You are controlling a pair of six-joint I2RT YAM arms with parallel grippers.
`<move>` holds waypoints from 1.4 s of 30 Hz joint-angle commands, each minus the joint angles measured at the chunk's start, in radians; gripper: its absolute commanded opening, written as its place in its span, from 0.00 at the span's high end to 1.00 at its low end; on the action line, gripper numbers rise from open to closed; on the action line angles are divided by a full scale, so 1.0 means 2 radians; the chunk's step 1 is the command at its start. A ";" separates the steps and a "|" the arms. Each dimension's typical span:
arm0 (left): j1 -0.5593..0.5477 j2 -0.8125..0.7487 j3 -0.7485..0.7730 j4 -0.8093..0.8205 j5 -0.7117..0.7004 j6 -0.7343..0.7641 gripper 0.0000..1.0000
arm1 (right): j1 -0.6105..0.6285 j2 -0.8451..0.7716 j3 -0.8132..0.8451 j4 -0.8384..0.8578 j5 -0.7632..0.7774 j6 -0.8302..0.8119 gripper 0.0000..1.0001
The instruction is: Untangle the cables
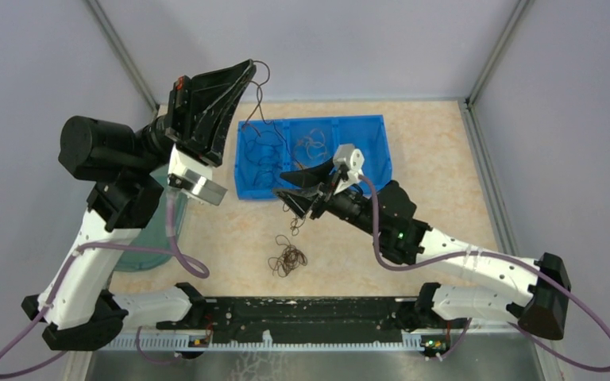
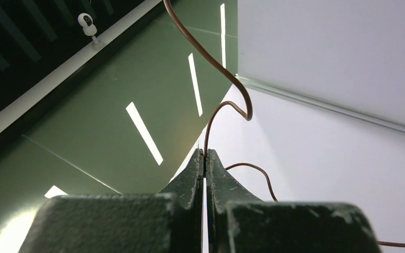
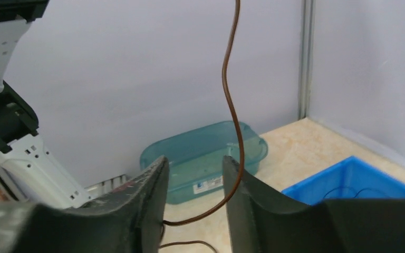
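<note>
Grey walls (image 1: pixel 365 40) box in the beige table (image 1: pixel 445 159) I'm working over. At far left a teal tub (image 1: pixel 139 254) sits under the left arm. My left gripper (image 2: pixel 204 153) is raised high, jaws pinched tight on a brown wire (image 2: pixel 216 60) that dangles toward the blue tray (image 1: pixel 369 163), where more wires (image 1: pixel 314 143) lie in the compartments. The right gripper (image 3: pixel 192 163) hovers at the tray's near edge, jaws partly apart, a brown strand (image 3: pixel 224 71) running through the gap unclamped. Nearer me, a small coil (image 1: pixel 287 259) lies on the table.

Brown cable (image 2: pixel 227 79) pinched in closed left end effector (image 2: pixel 205 156).
</note>
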 commanded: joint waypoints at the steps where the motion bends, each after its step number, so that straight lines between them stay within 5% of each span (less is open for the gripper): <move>1: -0.003 -0.009 -0.002 -0.001 0.002 -0.006 1.00 | 0.003 0.003 0.023 0.013 0.003 -0.007 0.71; 5: -0.003 -0.021 -0.025 -0.002 -0.006 -0.024 1.00 | -0.009 -0.016 0.015 0.001 0.057 -0.012 1.00; 9: -0.004 -0.031 -0.056 -0.035 -0.053 -0.128 1.00 | -0.057 -0.035 0.019 -0.019 0.081 0.014 1.00; 11: -0.004 -0.029 -0.062 -0.117 -0.072 -0.189 0.96 | -0.086 -0.042 0.020 -0.023 0.088 0.024 1.00; 12: -0.004 -0.025 -0.062 -0.170 -0.064 -0.210 0.89 | -0.098 -0.045 0.020 -0.025 0.094 0.025 1.00; 15: -0.004 -0.011 -0.068 -0.310 -0.009 -0.238 0.33 | -0.137 -0.047 0.021 -0.037 0.099 0.025 1.00; 17: -0.005 -0.002 -0.074 -0.362 0.013 -0.248 0.14 | -0.172 -0.047 0.021 -0.047 0.102 0.026 1.00; 20: -0.006 0.005 -0.080 -0.409 0.006 -0.238 0.01 | -0.216 -0.044 0.021 -0.059 0.106 0.026 1.00; 29: -0.006 -0.008 -0.124 -0.496 -0.062 -0.168 0.00 | -0.318 -0.001 0.054 -0.067 0.088 0.064 1.00; 42: -0.006 -0.059 -0.197 -0.510 -0.073 -0.182 0.00 | -0.329 0.087 0.114 -0.042 0.088 -0.006 1.00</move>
